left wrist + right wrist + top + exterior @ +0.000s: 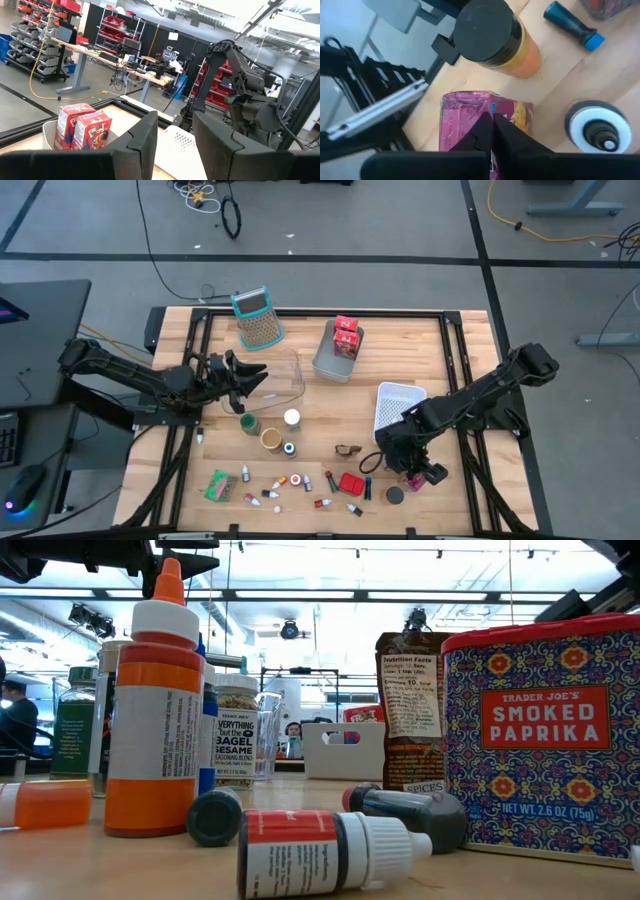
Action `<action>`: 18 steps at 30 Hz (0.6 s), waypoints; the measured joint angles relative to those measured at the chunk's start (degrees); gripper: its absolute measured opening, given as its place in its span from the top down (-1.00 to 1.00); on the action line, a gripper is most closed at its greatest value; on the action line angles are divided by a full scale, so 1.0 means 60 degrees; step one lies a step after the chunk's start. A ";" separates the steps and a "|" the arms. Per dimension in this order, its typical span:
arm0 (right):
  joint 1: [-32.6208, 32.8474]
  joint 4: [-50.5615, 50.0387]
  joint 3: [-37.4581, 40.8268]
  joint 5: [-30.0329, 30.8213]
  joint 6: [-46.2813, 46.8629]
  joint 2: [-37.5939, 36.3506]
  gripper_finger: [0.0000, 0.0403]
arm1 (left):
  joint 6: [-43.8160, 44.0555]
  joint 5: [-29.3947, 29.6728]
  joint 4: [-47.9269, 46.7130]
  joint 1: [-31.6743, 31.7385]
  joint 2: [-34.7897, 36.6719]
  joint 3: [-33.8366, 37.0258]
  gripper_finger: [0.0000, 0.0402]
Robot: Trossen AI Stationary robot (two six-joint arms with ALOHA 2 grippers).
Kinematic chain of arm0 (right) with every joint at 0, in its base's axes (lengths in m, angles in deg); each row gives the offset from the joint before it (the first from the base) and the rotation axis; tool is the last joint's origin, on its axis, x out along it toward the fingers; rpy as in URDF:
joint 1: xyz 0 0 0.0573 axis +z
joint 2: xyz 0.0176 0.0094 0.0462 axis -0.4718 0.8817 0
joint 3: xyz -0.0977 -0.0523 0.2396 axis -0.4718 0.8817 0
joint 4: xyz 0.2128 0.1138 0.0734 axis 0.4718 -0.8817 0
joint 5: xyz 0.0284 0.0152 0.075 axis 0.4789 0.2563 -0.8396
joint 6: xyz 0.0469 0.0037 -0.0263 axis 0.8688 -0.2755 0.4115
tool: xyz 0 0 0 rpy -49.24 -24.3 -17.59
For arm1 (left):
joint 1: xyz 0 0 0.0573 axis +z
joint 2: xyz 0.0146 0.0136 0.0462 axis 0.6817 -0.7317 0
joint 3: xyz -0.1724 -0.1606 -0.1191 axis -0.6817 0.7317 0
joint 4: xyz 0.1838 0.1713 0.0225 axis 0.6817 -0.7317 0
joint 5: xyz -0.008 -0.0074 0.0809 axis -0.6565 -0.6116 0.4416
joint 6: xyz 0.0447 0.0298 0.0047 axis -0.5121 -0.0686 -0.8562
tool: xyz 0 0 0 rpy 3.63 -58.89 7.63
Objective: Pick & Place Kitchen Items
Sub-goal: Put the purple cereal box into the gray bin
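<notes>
A pink packet (465, 117) stands upright on the wooden table near its front right, and my right gripper (492, 121) is shut on it, slanting down from the right (407, 468). Beside it are a black-lidded jar (490, 35) and a blue-capped tube (567, 22). More kitchen items lie along the front edge: a green packet (217, 485), a red tin (351, 483) and several tiny bottles (290, 480). My left gripper (175, 145) has its fingers apart above the left side of a clear tub (285, 375). My right gripper comes at the pink packet from above, slanting down, and its fingertips (482, 127) meet on the packet's top edge. The fingers hide what lies between them. The packet stands upright on the table. My left gripper does not touch the clear tub.
A teal-handled grater (257, 318) lies at the back left. A grey bin (325, 365) holding red boxes (346, 337) sits at the back middle, and a white basket (397, 405) lies close behind my right gripper. Short jars (270, 438) stand mid-table.
</notes>
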 joint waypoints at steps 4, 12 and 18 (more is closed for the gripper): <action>0.0007 0.0203 0.0006 -0.0121 0.1099 -0.0173 0.93 | 0.0004 -0.0002 -0.0004 -0.0004 0.0004 0.0000 0.34; -0.0114 0.0138 0.0006 -0.0376 0.4723 -0.1438 0.96 | -0.0175 -0.0002 -0.0004 -0.0004 0.0001 0.0000 0.34; -0.0121 0.0084 0.0006 -0.0022 0.5847 -0.2821 0.97 | -0.0189 -0.0002 -0.0004 0.0000 0.0000 0.0000 0.34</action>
